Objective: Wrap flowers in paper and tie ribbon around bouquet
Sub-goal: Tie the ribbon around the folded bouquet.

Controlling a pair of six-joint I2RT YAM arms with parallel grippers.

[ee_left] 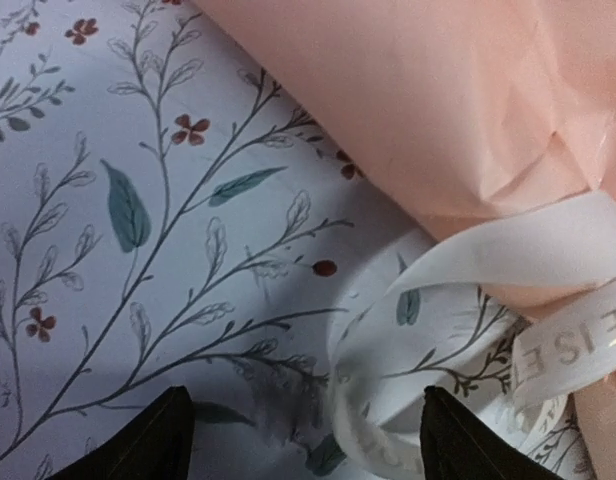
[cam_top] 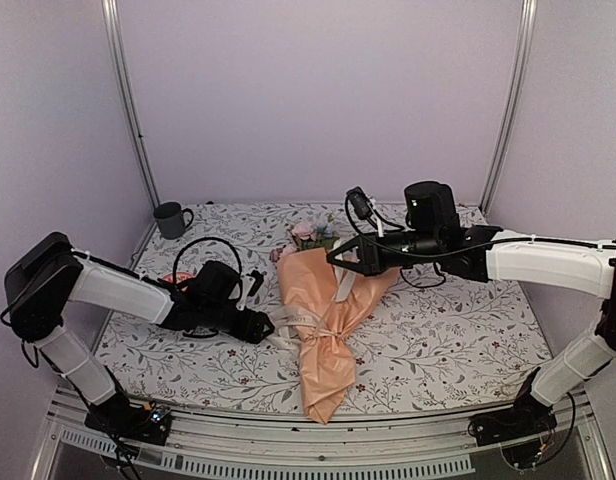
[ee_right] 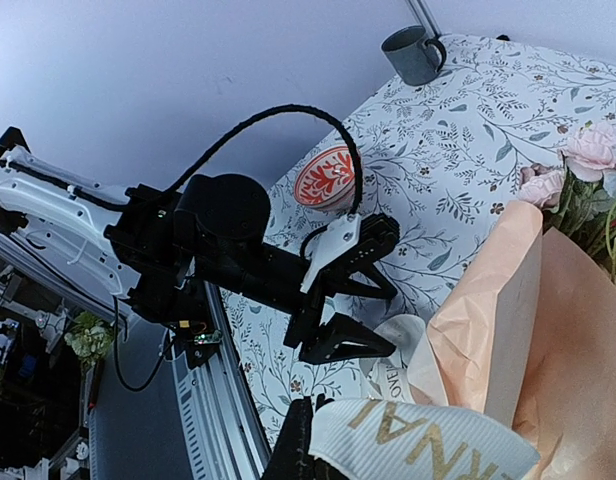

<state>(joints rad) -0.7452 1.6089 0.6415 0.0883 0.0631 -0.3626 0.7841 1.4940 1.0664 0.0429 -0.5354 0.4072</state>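
Top view: bouquet (cam_top: 323, 330) lies on the table (cam_top: 468, 320), blooms at the far end; right gripper (cam_top: 340, 256) is pinched shut on ribbon (cam_top: 342, 285) above it. Left wrist: left gripper (ee_left: 308, 435) is wide open and empty beside the ribbon loop. Right wrist: ribbon end is clamped. We judge the ribbon limp and slippery; take the loop near the paper (ee_right: 488, 300).

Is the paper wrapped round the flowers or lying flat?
Wrapped: paper forms a cone round the flowers, ribbon across its waist.
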